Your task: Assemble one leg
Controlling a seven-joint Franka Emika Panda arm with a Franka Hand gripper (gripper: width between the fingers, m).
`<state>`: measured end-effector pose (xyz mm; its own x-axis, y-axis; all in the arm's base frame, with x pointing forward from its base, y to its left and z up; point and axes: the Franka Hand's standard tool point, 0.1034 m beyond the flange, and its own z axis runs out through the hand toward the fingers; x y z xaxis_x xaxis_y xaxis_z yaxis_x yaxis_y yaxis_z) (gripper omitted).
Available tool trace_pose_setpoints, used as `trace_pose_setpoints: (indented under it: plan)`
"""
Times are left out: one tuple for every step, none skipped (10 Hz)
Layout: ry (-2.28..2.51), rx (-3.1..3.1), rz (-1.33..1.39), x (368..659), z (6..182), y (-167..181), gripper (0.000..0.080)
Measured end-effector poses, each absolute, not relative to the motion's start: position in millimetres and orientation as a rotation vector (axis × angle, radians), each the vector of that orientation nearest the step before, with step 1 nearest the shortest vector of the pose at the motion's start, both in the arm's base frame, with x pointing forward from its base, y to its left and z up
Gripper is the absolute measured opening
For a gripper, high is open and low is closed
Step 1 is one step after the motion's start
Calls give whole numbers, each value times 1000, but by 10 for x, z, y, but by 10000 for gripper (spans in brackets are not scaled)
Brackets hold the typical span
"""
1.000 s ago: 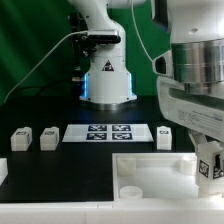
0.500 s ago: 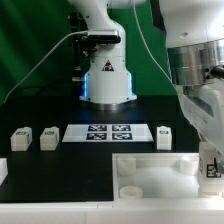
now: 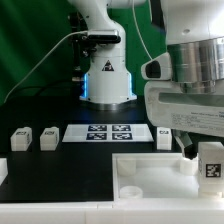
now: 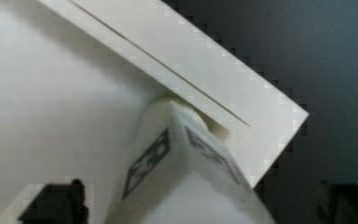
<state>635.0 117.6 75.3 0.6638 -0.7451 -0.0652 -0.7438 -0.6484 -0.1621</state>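
A white leg [image 3: 211, 165] with a black-and-white tag stands upright at the corner of the large white panel [image 3: 150, 172] on the exterior view's right. My gripper [image 3: 206, 148] is directly above it and straddles its top. In the wrist view the leg [image 4: 190, 165] runs down to the panel's corner [image 4: 87, 90]. My gripper [image 4: 197, 208] has its dark fingers [image 4: 55, 203] standing apart from the leg on both sides, with a gap showing, so the jaws are open. The leg's foot and its seat in the panel are hidden.
Three more white legs stand on the black table: two on the exterior view's left [image 3: 20, 139] [image 3: 48, 137] and one on the right [image 3: 165, 135]. The marker board [image 3: 108, 132] lies between them. The robot base [image 3: 107, 80] stands behind. A white part [image 3: 3, 170] shows at the left edge.
My wrist has turned over the leg, so the hand now shows broadside across the exterior view's right. The leg has stayed at the panel's corner.
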Motion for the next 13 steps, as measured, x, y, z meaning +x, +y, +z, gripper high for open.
trace_pose_setpoints:
  plan:
    - [1067,-2770,-24,6346,742,1170,648]
    - [937,-2817,-36,6347,740,1163,649]
    - [752,-2889,-57,6354,734,1152,649]
    - [473,-2986,-89,6373,724,1140,649]
    - [392,-3011,-103,6382,729,1149,649]
    - [389,-3012,-102,6380,724,1132,613]
    - [392,-3011,-101,6379,724,1131,613]
    - [422,-3005,-99,6378,724,1137,408]
    - [565,-2975,-88,6373,720,1139,408]
    - [701,-2944,-80,6373,719,1130,292]
    - [825,-2910,-73,6372,717,1120,292]
    - [965,-2865,-63,6369,714,1113,292]
    - [1179,-2777,-46,6366,708,1100,292]
